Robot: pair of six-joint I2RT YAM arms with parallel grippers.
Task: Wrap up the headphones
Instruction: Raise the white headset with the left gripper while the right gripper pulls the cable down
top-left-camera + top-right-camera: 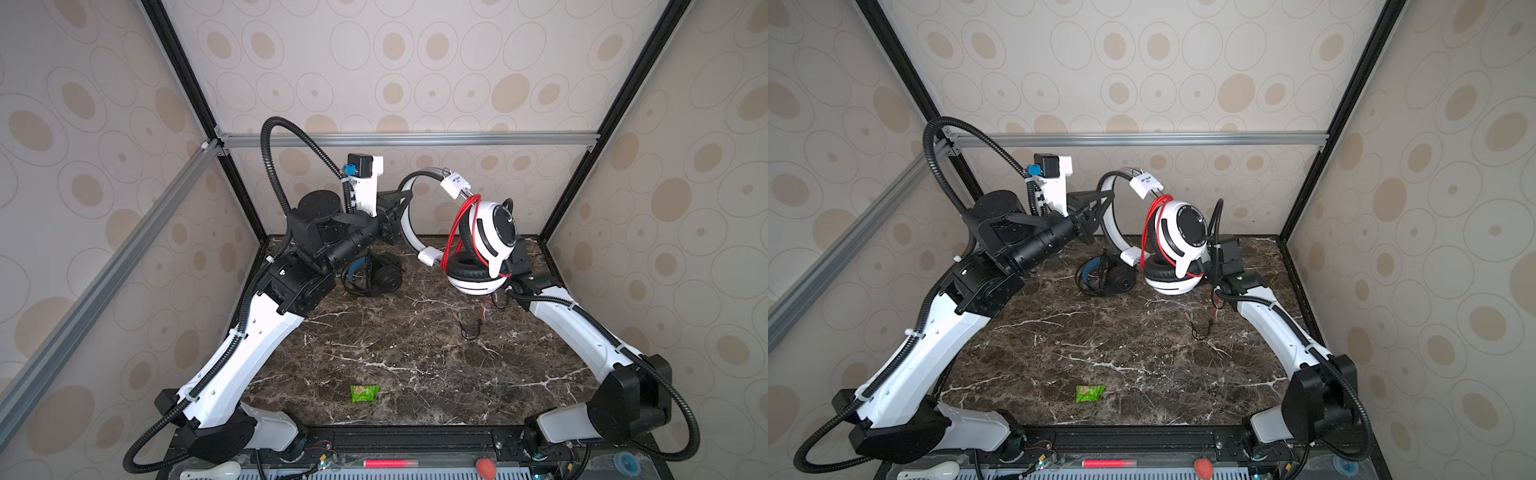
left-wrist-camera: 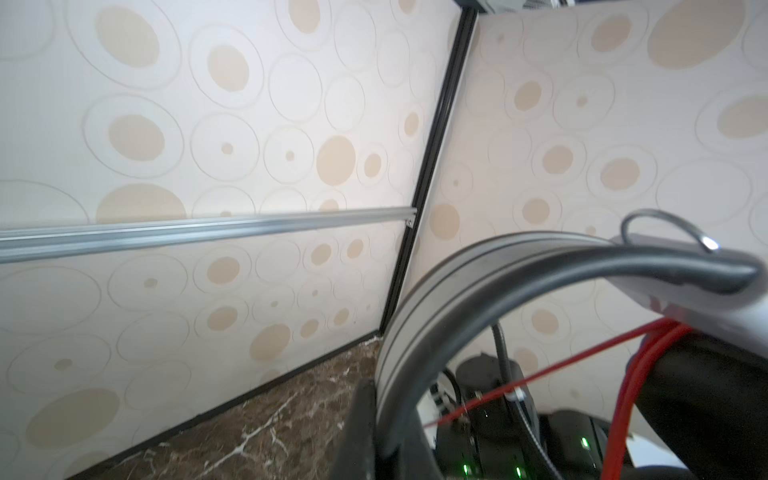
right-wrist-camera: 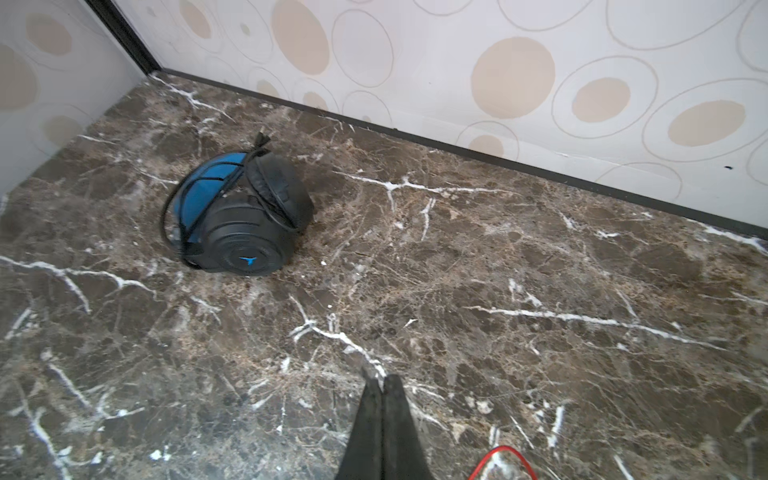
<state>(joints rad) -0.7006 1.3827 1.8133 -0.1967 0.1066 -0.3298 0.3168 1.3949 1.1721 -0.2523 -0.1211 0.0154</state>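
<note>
My left gripper (image 1: 400, 210) (image 1: 1100, 208) (image 2: 382, 432) is shut on the headband (image 2: 415, 316) of the white headphones (image 1: 492, 230) (image 1: 1183, 232), holding them up at the back of the table. A red cable (image 1: 459, 226) (image 1: 1147, 226) (image 2: 582, 357) loops round the upper ear cup. Its loose end (image 1: 471, 328) trails onto the marble. The black headphones (image 1: 374, 274) (image 1: 1106, 278) (image 3: 245, 216), with a blue inner band and their cable coiled round them, lie on the table near the back. My right gripper (image 3: 380, 378) is shut on nothing, just above the marble. In both top views the white ear cups hide it.
A green packet (image 1: 364, 392) (image 1: 1089, 392) lies near the front of the marble table (image 1: 395, 353). The back wall stands close behind both headsets. A loop of red cable (image 3: 503, 457) lies beside my right gripper's fingers.
</note>
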